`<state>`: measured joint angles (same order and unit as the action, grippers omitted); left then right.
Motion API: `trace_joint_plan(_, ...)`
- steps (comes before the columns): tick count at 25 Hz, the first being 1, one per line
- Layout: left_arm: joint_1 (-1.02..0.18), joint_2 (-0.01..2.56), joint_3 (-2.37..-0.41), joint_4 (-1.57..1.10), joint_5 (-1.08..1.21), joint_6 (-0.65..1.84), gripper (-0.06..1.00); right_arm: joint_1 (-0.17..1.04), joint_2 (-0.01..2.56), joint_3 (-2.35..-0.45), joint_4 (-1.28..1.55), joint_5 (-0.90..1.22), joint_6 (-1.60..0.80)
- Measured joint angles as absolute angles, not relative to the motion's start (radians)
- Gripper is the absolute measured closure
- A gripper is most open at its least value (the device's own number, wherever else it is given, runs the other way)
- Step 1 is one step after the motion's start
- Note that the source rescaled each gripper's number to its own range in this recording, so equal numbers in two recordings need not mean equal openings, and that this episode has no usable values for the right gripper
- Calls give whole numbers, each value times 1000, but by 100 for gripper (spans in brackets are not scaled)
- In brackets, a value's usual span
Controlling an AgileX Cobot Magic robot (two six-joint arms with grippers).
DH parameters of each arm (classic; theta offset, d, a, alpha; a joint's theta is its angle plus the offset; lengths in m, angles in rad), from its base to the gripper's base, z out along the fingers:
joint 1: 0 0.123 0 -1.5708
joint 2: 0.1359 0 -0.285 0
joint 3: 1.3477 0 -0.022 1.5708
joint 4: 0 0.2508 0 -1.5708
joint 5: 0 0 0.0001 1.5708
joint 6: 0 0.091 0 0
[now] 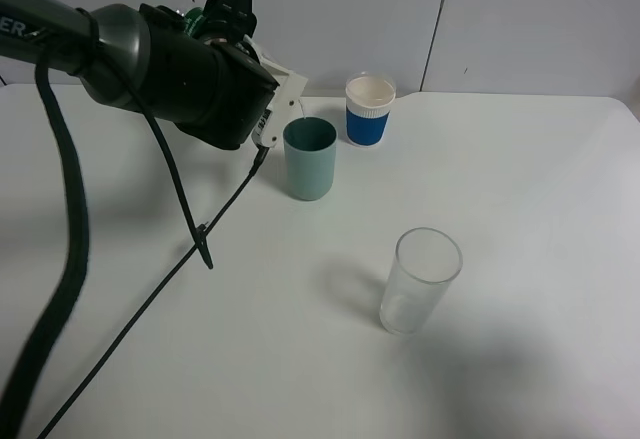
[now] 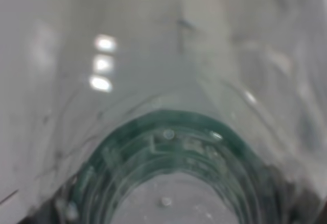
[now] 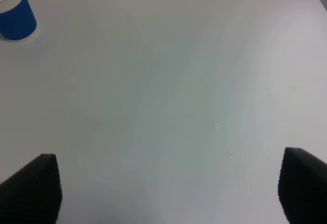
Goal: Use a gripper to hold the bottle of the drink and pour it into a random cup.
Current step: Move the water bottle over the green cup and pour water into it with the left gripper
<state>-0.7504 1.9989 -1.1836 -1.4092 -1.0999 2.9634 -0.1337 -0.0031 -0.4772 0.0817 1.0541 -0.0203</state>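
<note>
The jaws of the left gripper (image 1: 280, 104), made of black plastic, are closed on the small clear plastic bottle with a greenish ribbed neck (image 2: 168, 132). In the left wrist view the bottle fills the whole picture, very near and blurred, so the jaws themselves are not seen there. In the high view the white mount on the gripper hangs just beside and a little above the rim of the plain teal cylindrical cup (image 1: 310, 159), on its left. The bulky black body of the gripper hides nearly all of the bottle there, and I cannot tell how much liquid it has. A thin black cable (image 1: 180, 199) hangs from the gripper body down to the white worktop (image 1: 520, 189).

The teal cup stands upright near the back of the worktop. Near it, to its right and further back, stands a white-and-blue cup (image 1: 369, 111). A clear straight glass tumbler (image 1: 420, 281) stands upright, well apart from both, nearer to the front.

The right gripper (image 3: 168, 193) has its jaws wide open with nothing between them, above bare worktop.
</note>
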Motion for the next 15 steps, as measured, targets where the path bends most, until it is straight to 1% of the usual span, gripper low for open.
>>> trace_joint_plan(15, -750, 1999, -1184, -1386, -1123, 2963, 94, -134, -3, -477, 81, 1054, -20)
